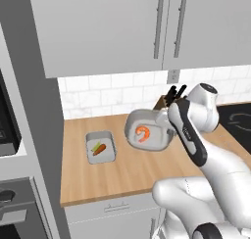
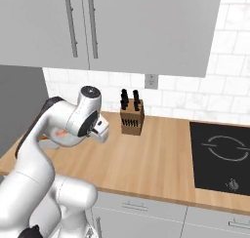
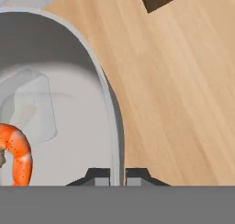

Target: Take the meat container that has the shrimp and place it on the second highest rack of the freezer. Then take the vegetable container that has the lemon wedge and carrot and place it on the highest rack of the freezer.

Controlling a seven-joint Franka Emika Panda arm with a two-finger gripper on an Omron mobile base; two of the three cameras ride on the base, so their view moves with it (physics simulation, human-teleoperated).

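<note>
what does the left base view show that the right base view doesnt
Left base view: the shrimp in its grey meat container, raised and tilted above the counter, and the vegetable container with the carrot and lemon wedge.

Right base view: the black cooktop and wall outlet.

Both: the wooden counter, knife block and upper cabinets.

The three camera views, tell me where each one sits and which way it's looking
Left base view: behind the arm's left, facing the counter; arm lifts the shrimp container.
Right base view: behind its right, facing the knife block and cooktop; arm at left.
Hand view: along the gripper, shut on the container's rim.
Base views share the knife block.
</note>
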